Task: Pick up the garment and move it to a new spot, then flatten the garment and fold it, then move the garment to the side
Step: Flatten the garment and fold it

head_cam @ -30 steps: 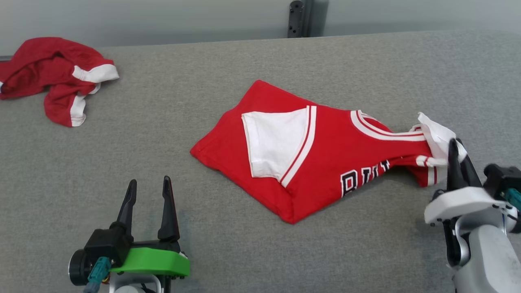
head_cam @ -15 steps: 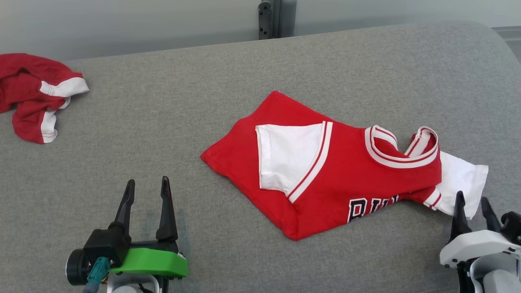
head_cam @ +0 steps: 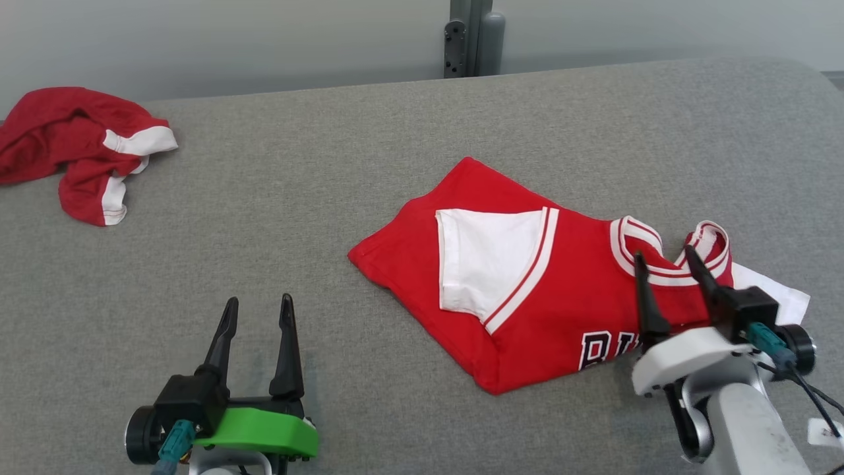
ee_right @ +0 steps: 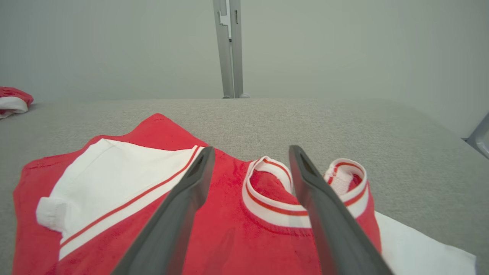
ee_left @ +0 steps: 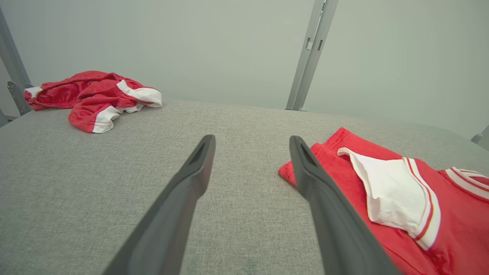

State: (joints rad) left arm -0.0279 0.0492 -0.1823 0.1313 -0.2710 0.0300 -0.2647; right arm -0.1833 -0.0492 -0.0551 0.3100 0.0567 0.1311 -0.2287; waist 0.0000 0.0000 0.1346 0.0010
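Garment (head_cam: 567, 290): red jersey, part-folded, flat on grey padded surface (head_cam: 395, 132), right of centre. Soft, light, limp; judged to drag and bunch easily. Best hold: ribbed collar (ee_right: 267, 214) or hem. Right gripper (head_cam: 663, 252) spread wide over collar, empty. Left gripper (head_cam: 258, 299) spread, empty, well apart.

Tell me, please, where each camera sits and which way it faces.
Head view: on the robot's head, looking forward and down at the red jersey on the grey surface; left jaws lower left, right jaws lower right near the collar, both open.
Left wrist view: on the left wrist, looking along its open jaws across the surface towards the crumpled red garment.
Right wrist view: on the right wrist, looking along its open jaws at the collar.
Shared: all three show the jersey.
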